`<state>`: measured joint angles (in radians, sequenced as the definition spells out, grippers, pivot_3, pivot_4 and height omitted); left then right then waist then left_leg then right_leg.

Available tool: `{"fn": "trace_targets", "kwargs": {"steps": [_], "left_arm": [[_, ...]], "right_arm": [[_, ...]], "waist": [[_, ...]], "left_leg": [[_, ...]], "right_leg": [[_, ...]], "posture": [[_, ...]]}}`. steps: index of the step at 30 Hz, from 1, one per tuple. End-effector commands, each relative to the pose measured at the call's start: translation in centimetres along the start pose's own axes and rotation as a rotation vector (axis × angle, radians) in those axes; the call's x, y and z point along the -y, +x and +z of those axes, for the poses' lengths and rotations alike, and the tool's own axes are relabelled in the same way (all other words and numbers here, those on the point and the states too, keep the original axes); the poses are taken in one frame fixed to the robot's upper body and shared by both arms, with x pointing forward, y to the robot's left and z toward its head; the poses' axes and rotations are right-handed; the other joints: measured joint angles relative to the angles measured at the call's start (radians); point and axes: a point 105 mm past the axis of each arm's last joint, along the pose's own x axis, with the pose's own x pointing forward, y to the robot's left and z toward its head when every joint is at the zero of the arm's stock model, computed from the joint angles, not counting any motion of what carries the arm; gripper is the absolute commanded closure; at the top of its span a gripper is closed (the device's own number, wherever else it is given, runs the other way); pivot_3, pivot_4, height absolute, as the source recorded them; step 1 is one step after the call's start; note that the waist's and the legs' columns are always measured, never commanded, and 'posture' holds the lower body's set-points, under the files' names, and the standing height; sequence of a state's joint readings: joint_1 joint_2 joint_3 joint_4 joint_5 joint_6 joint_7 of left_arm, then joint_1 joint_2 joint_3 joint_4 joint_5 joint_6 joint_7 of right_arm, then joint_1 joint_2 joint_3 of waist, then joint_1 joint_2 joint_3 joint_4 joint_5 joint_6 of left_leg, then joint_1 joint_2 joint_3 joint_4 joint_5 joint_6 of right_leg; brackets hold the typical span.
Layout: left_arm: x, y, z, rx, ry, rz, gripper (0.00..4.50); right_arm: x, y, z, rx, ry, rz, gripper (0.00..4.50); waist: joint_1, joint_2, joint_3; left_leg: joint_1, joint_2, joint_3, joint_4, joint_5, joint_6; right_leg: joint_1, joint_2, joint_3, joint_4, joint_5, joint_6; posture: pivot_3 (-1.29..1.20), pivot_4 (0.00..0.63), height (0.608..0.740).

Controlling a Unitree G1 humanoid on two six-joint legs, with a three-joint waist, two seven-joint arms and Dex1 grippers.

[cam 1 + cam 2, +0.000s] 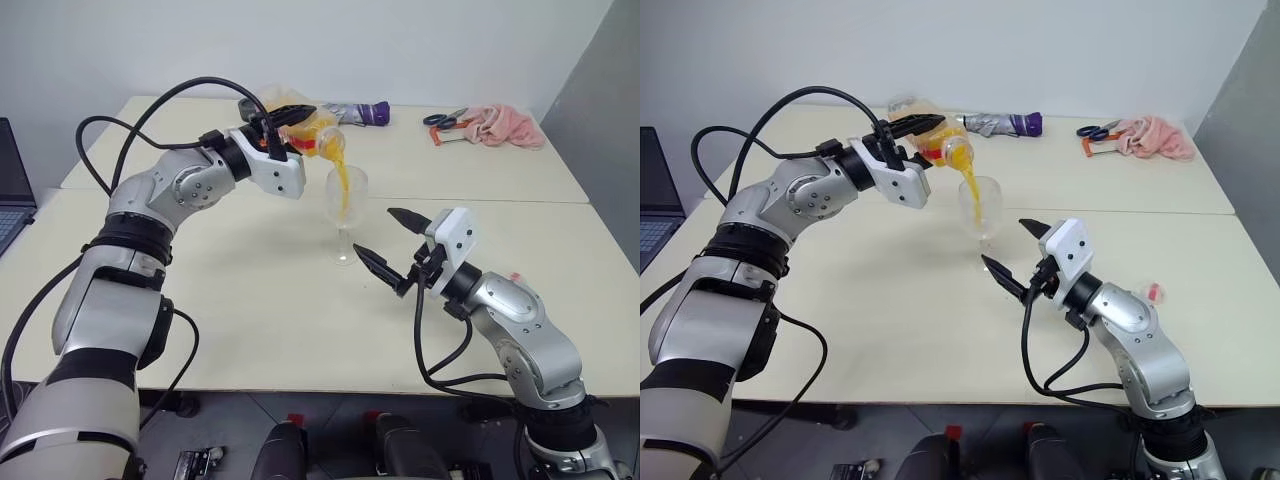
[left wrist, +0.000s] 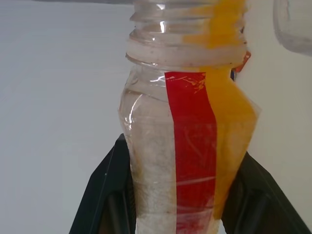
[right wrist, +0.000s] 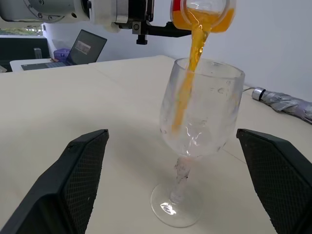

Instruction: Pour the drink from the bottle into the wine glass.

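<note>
Cream tabletop point(image 1: 250, 310) carries the wine glass point(image 1: 346, 200) mid-table, upright. Left gripper point(image 1: 285, 118) clamps the tilted bottle point(image 1: 310, 128) above it, and the drink point(image 1: 343, 185) streams into the bowl. Right gripper point(image 1: 385, 240) hangs spread wide beside the stem, empty. Folded umbrella point(image 1: 355, 112), scissors point(image 1: 443, 119) and pink cloth point(image 1: 505, 125) lie well behind; a laptop point(image 1: 12, 185) sits at the left edge.

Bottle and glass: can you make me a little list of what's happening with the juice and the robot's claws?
bottle: tipped, mouth over the glass, cap off
drink: orange stream falling into the bowl
wine glass: upright on the table
left claw: shut on the bottle
right claw: open, near the glass, not touching it
behind: folded umbrella, scissors, pink cloth
</note>
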<state>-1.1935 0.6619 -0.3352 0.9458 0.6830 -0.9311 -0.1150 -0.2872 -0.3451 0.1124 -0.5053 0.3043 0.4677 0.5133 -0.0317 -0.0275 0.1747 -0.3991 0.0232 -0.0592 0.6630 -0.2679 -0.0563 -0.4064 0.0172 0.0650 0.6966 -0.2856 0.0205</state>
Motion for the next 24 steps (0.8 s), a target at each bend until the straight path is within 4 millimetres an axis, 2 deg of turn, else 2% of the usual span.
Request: {"fn": "trace_targets", "kwargs": {"steps": [1, 11, 24], "left_arm": [[-2.64, 0.26, 0.35, 0.026, 0.055, 0.071, 2.81], [-2.75, 0.39, 0.01, 0.01, 0.068, 0.079, 2.81], [-2.69, 0.57, -0.56, -0.02, 0.073, 0.088, 2.81]], "right_arm": [[-0.39, -0.09, 1.17, 0.042, -0.022, 0.005, 0.0], [0.34, -0.24, 1.14, 0.044, -0.06, -0.05, 0.0], [-0.43, -0.48, 1.21, 0.054, -0.039, -0.054, 0.0]], "waist": [[0.0, 0.0, 0.0], [0.0, 0.0, 0.0], [0.0, 0.0, 0.0]], "left_leg": [[0.0, 0.0, 0.0, 0.0, 0.0, 0.0], [0.0, 0.0, 0.0, 0.0, 0.0, 0.0], [0.0, 0.0, 0.0, 0.0, 0.0, 0.0]], "right_leg": [[0.0, 0.0, 0.0, 0.0, 0.0, 0.0], [0.0, 0.0, 0.0, 0.0, 0.0, 0.0], [0.0, 0.0, 0.0, 0.001, 0.0, 0.0]], "posture": [[0.0, 0.15, 0.74], [0.0, 0.15, 0.74], [0.0, 0.15, 0.74]]}}
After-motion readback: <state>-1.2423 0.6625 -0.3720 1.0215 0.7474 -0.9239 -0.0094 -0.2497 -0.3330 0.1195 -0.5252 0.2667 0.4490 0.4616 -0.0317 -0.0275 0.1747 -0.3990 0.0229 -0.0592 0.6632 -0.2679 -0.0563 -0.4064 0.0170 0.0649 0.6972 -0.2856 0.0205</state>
